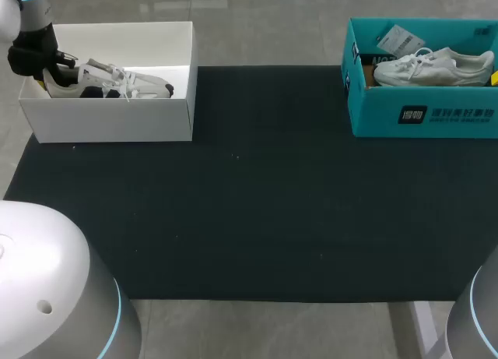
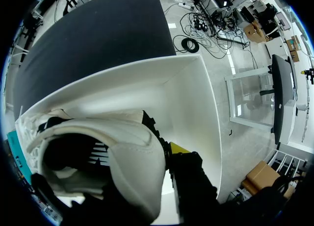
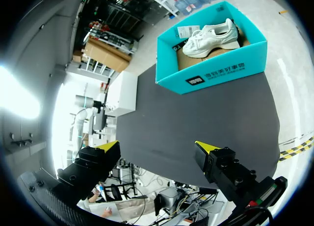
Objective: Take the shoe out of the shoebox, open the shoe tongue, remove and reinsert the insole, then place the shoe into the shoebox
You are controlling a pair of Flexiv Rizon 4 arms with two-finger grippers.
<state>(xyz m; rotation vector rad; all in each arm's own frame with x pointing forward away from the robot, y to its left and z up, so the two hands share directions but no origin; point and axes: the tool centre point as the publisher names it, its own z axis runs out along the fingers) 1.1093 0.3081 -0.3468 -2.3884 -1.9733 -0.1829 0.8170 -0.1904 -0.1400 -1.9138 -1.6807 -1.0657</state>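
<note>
My left gripper (image 1: 45, 67) sits at the heel of the shoe (image 1: 117, 80) in the white shoebox (image 1: 109, 117), toe toward 3 o'clock; its grip I cannot tell. My right gripper (image 3: 158, 147) hangs spread, well apart.

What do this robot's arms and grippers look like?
The left arm and right arm are smooth, rounded white-grey shells with thin light-blue rings at the joints. The left gripper is a blocky black unit. The right gripper has two black, bolted fingers ending in bright yellow wedge-shaped tips.
</note>
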